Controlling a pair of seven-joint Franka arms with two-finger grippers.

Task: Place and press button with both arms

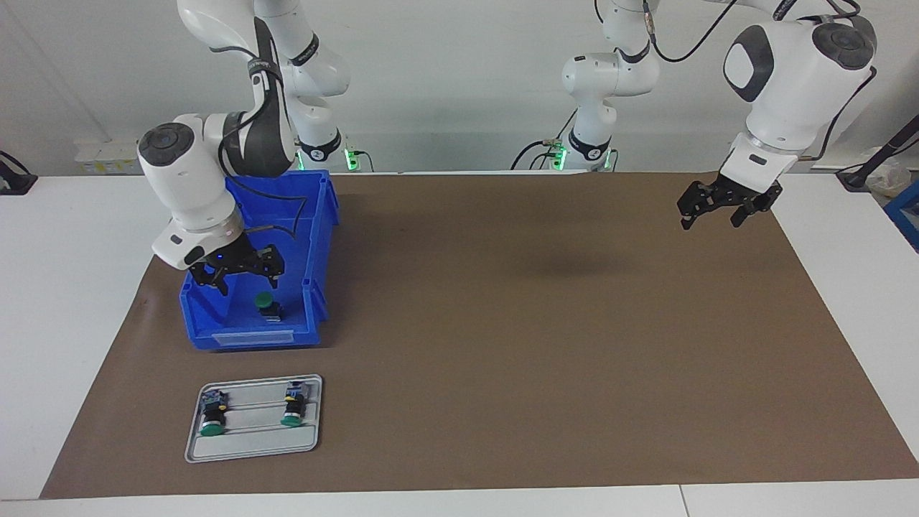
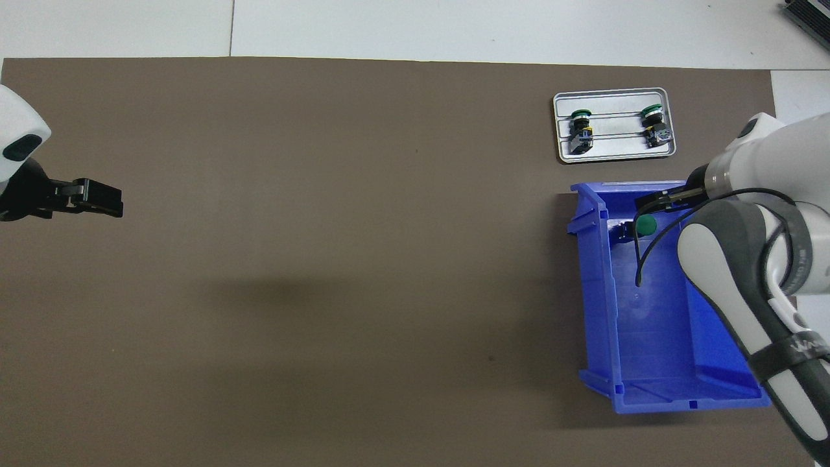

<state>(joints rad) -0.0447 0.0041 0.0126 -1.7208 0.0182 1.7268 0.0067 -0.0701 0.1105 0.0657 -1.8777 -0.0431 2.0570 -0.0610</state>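
A green-capped button (image 1: pixel 266 304) stands cap up on the floor of the blue bin (image 1: pixel 248 338), at the bin's end farther from the robots; from overhead its cap (image 2: pixel 646 225) shows beside the arm. My right gripper (image 1: pixel 245 281) hangs inside the bin just above that button, open, with nothing between its fingers. My left gripper (image 1: pixel 713 217) waits open and empty in the air over the brown mat at the left arm's end of the table, also seen from overhead (image 2: pixel 104 198).
A grey metal tray (image 1: pixel 255 449) lies on the mat farther from the robots than the bin, with two more green-capped buttons (image 1: pixel 212 416) (image 1: pixel 293 409) lying on their sides in it. A brown mat (image 1: pixel 546 345) covers the table's middle.
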